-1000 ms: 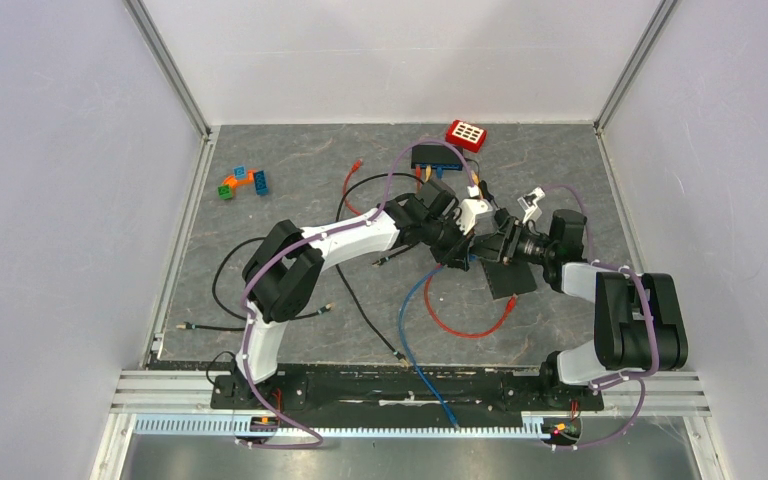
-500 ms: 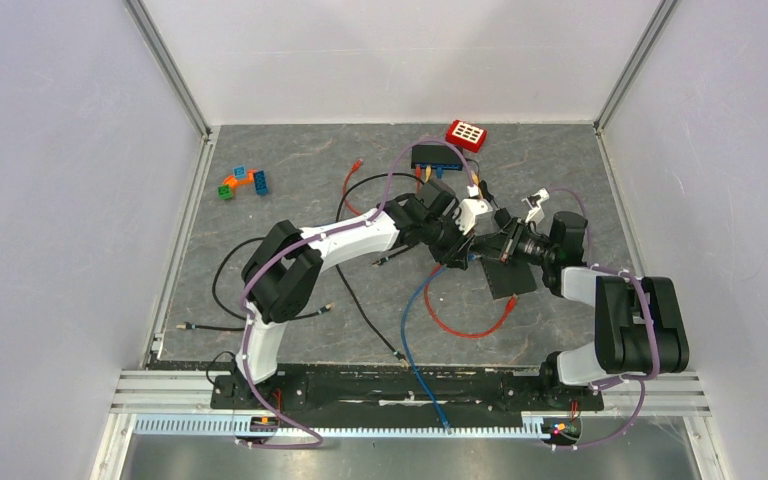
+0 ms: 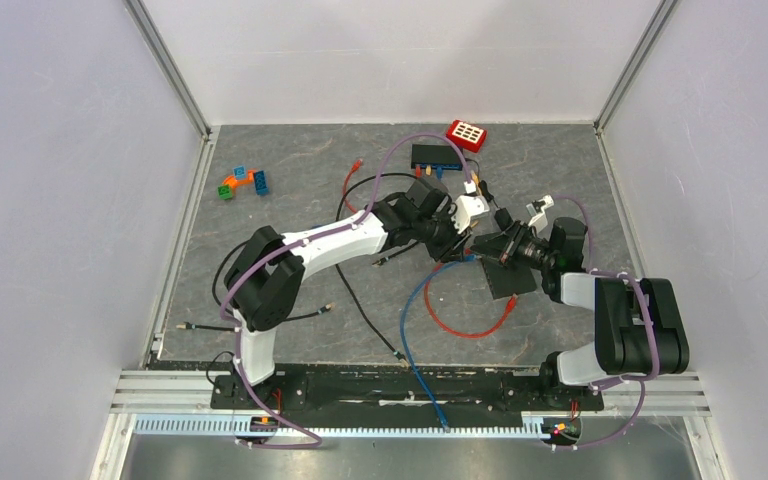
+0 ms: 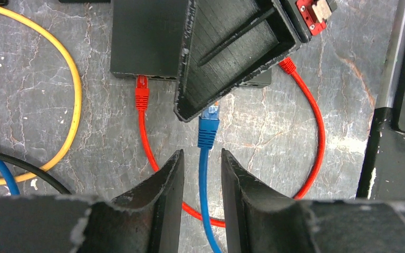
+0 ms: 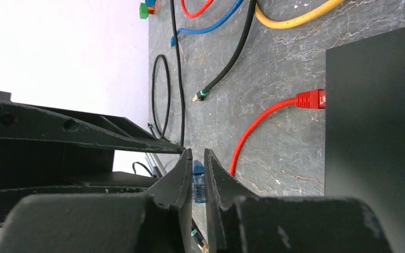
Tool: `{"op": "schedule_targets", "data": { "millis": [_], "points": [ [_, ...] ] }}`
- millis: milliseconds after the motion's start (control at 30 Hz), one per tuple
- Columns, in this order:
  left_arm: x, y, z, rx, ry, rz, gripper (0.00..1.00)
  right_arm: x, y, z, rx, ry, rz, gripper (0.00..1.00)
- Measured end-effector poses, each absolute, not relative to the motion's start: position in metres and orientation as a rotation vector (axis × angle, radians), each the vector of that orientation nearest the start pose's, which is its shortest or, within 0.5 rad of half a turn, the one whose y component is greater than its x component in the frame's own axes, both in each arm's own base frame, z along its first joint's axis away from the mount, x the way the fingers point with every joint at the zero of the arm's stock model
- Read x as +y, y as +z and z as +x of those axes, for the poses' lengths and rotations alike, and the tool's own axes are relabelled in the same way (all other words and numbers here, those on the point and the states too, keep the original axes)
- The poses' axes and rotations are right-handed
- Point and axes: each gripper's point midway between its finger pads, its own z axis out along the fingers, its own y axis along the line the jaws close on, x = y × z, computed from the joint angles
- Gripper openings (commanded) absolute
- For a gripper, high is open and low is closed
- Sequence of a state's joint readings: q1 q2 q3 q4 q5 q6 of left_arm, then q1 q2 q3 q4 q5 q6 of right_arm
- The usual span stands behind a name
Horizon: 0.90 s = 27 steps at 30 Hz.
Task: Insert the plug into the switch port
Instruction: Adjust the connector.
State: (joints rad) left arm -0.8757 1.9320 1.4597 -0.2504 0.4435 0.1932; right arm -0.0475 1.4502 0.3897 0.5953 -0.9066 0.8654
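Mid-tabletop [image 3: 290,150], the plug [image 4: 209,122] sits between the right end effector's [image 5: 198,154] fingers, just short of the switch's [image 4: 147,37] edge. Its cable runs back between the left end effector's [image 4: 201,158] fingers. Beside it, a second plug [image 4: 142,95] meets that same edge. Further back lies a second switch [image 3: 433,155], with a keypad box [image 3: 466,134] to its right. The toy blocks [image 3: 241,183] are far left.

The table [image 4: 31,137] looks like dull grey stone with white veins. The blue plug [image 4: 209,126] is smooth, slightly shiny plastic. The switch [image 4: 142,37] is matt black. Fingers [image 4: 158,184] of the left gripper [image 4: 202,163] — rough black plastic, scuffed pale at edges.
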Motion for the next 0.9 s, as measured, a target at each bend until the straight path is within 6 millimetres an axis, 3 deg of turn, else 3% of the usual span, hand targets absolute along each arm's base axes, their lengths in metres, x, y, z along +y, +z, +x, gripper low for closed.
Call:
{"op": "schedule_targets", "data": {
  "millis": [367, 500, 700, 767, 900],
  "points": [
    [-0.444, 0.107, 0.264, 1.848, -0.811, 1.464, 0.35, 0.142, 0.099, 0.298, 2.078, 1.417, 0.421, 0.03],
    [-0.446, 0.101, 0.267, 1.848, -0.801, 1.464, 0.32, 0.141, 0.096, 0.298, 2.079, 1.407, 0.438, 0.03],
    [-0.446, 0.085, 0.268, 1.877, -0.789, 1.474, 0.34, 0.141, 0.098, 0.298, 2.074, 1.415, 0.448, 0.03],
    [-0.446, 0.081, 0.268, 1.884, -0.787, 1.477, 0.29, 0.141, 0.098, 0.299, 2.071, 1.416, 0.448, 0.03],
    [-0.446, 0.082, 0.27, 1.88, -0.779, 1.471, 0.28, 0.141, 0.101, 0.299, 2.063, 1.415, 0.439, 0.03]
  ]
}}
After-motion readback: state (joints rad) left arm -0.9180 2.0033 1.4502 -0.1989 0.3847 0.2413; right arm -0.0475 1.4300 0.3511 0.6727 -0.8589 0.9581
